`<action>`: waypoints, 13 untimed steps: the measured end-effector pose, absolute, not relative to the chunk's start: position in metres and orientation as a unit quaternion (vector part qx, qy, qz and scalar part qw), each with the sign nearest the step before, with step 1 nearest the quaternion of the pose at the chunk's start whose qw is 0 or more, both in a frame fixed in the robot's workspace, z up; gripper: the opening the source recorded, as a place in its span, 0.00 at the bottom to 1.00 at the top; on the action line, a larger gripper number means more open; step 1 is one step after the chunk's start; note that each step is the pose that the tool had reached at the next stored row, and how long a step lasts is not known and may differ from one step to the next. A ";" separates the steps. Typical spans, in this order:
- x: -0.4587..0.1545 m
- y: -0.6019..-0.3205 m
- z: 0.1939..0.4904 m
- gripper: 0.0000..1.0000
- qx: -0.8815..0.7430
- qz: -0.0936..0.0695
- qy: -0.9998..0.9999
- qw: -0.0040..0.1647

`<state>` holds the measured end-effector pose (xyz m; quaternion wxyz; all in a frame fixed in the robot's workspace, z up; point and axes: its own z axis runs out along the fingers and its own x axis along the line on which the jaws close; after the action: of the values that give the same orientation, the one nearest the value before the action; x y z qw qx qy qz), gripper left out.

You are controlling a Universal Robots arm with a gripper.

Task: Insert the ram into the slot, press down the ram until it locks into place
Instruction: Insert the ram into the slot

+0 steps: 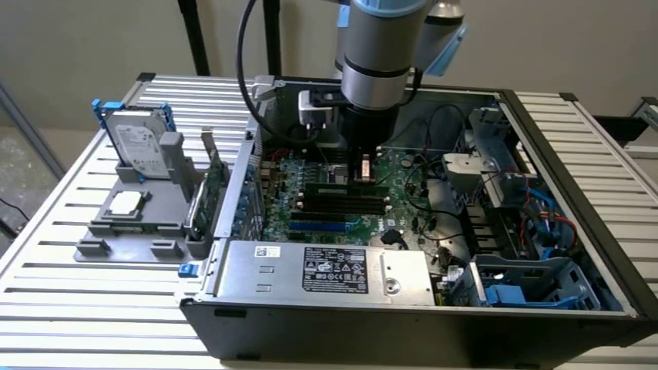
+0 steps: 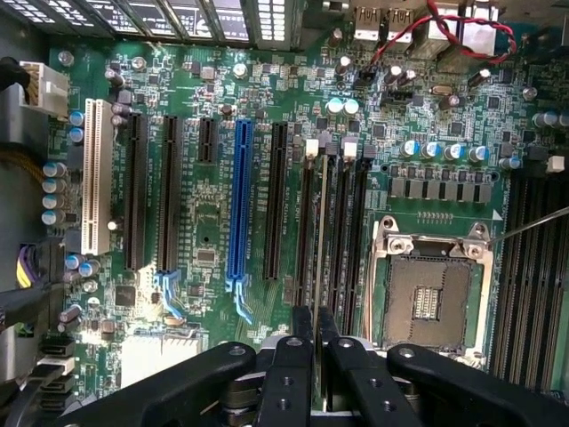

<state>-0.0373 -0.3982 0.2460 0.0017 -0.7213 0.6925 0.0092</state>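
Closest to me sat the silver power supply [image 1: 319, 270] along the front of the open case. Just behind it lay the short blue slot [image 1: 323, 226], and past that, the row of black memory sockets.

And there was the ram [image 1: 331, 187]! It stood on edge along a slot [image 1: 346, 196] toward the near side of that row, green against black. Whether it had dropped fully home, or whether the end clips had snapped over, I couldn't tell from where I stood.

Right over it hung the gripper [image 1: 362, 169], straight down from the arm [image 1: 375, 69]. In the wrist view the black fingers [image 2: 293, 365] were drawn almost together, with only a sliver between them. To my eye they were pinched on the thin top edge of the stick.

Here was the danger, as I judged it. If the stick sat a touch off the socket's groove, a push would bend it or load the board. If the push landed off-centre, one end could seat while the other rode high, and only one clip would catch. And that narrow grip on a thin edge could slip sideways under force.
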 end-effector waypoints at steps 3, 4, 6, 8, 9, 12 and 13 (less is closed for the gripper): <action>-0.037 -0.398 0.245 0.14 -0.722 0.009 0.692 0.002; -0.037 -0.398 0.244 0.14 -0.722 0.009 0.692 0.001; -0.037 -0.398 0.244 0.14 -0.722 0.009 0.692 0.001; -0.037 -0.398 0.243 0.14 -0.723 0.008 0.691 0.001; -0.037 -0.398 0.242 0.14 -0.723 0.007 0.691 0.001; -0.037 -0.398 0.241 0.14 -0.723 0.005 0.691 0.000; -0.037 -0.398 0.241 0.14 -0.723 0.005 0.691 0.000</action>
<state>-0.0374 -0.3982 0.2410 0.0000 -0.7230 0.6908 0.0048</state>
